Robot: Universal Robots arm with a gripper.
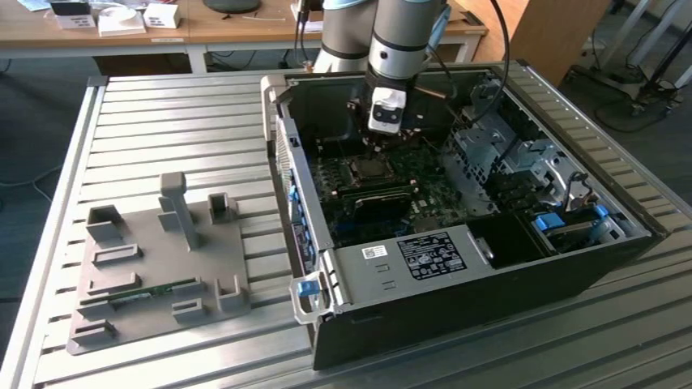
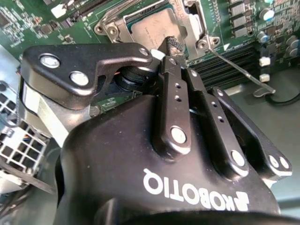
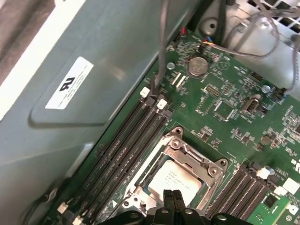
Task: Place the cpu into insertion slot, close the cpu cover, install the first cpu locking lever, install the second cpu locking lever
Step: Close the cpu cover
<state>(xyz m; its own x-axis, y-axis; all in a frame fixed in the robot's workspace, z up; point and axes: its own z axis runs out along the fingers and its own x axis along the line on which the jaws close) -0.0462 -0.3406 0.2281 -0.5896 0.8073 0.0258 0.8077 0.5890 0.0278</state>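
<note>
The cpu lies in the insertion slot of the green board, its silvery top showing in both wrist views. The cpu cover lies flat as a metal frame around it. A thin locking lever angles away from the socket's side, its bent handle out over the case floor. My gripper hangs just above the cpu's edge with its black fingers shut together and nothing between them. In the exterior view the gripper is inside the open computer case.
Long black memory slots flank the socket, and the grey case wall rises close beside them. A drive cage and cables stand on the exterior view's right. A grey fixture plate sits on the slatted table.
</note>
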